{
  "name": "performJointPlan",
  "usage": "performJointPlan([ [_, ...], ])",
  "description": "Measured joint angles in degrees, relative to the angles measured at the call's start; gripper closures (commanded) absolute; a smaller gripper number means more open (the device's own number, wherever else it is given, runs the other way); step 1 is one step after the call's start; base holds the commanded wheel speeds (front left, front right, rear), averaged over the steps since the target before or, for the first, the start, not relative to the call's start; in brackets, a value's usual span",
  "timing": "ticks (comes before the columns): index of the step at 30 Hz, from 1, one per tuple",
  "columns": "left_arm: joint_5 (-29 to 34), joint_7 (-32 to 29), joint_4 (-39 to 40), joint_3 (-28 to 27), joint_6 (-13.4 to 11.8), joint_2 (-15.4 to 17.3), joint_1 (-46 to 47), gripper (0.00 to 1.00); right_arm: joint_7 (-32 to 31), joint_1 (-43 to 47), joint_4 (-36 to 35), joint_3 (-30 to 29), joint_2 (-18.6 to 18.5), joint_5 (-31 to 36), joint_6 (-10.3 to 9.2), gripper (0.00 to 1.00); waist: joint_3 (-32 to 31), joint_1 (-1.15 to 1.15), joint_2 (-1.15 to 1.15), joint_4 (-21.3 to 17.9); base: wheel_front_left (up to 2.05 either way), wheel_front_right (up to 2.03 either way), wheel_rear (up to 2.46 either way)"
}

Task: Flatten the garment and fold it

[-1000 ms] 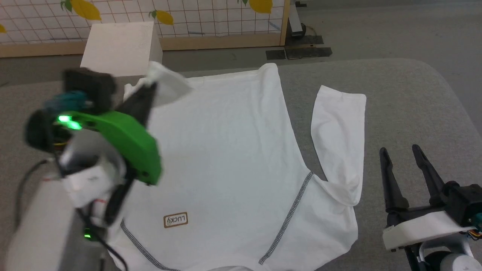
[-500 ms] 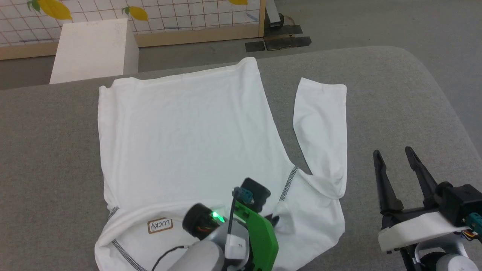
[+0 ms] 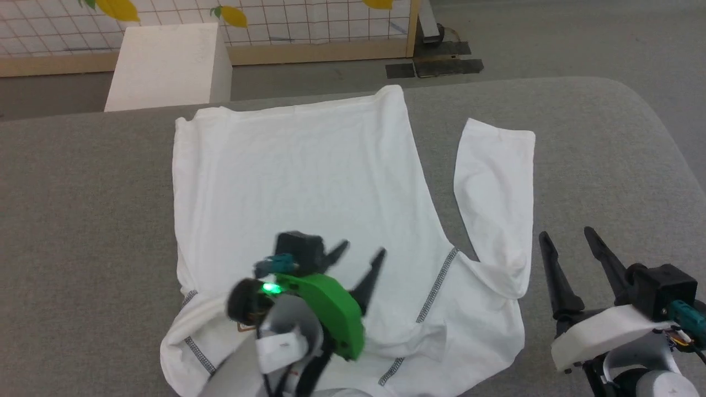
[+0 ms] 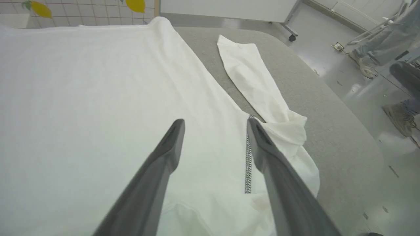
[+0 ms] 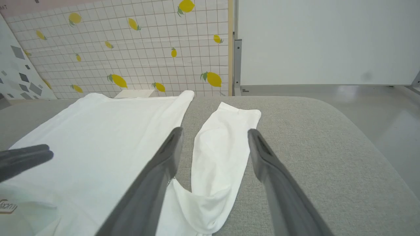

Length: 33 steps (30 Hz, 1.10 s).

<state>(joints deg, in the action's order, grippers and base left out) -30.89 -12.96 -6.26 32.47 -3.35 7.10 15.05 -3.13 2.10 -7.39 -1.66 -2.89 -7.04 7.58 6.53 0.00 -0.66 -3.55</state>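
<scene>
1. While the white long-sleeved thin fabric shirt point(image 3: 298, 176) lies spread on the grey padded counter point(image 3: 83, 193), its hem points toward the far edge and its shoulders lie nearest the robot.
2. The shirt's body is mostly flat, with a loose fold of fabric doubled across the near part.
3. The right sleeve point(image 3: 496, 187) rests on the counter beside the body, bent back at the shoulder in a crumpled fold, its cuff pointing away from the robot. A wedge of bare counter shows between sleeve and body.
4. A dark grey zigzag-stitched seam point(image 3: 438, 281) runs diagonally at that shoulder.
5. The left end effector point(image 3: 364, 248), on a green-shelled wrist, hangs over the near middle of the shirt. Its two dark fingers stand apart with nothing between them; the left wrist view shows white cloth and the seam in the gap.
6. The right end effector point(image 3: 566, 233) sits at the lower right over bare counter, near the sleeve but apart from it. Its fingers are spread and empty.
7. Part of a brown-bordered rectangular patch point(image 5: 7, 206) shows in the right wrist view.
8. A rigid white box point(image 3: 165, 63) stands beyond the counter's far edge, before a gridded wall panel printed with lemons point(image 3: 309, 22).
9. A person's shoe point(image 4: 398, 118) shows on the floor in the left wrist view.
</scene>
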Motion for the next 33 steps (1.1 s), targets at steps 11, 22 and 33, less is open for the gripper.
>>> performJointPlan([
  [11,6.97,25.85,0.79,-15.72,-6.89,9.56,-1.93,0.0,-10.62,-17.31,12.07,-8.37,-0.04,-0.42,0.0,0.0,5.17,0.0,0.0,3.14,0.0,0.0,0.0],
  [22,14.61,27.69,8.03,-25.1,-5.97,4.94,-1.55,0.0,-23.25,-40.71,29.75,-18.39,-4.58,3.79,0.0,0.0,14.63,0.0,0.0,6.75,0.0,0.0,0.0],
  [33,19.13,27.69,8.34,-30.08,-0.34,-0.16,-0.66,0.0,-31.49,-50.48,37.12,-22.93,-6.82,9.35,0.0,0.0,23.11,0.01,0.0,10.64,0.0,0.0,0.0],
])
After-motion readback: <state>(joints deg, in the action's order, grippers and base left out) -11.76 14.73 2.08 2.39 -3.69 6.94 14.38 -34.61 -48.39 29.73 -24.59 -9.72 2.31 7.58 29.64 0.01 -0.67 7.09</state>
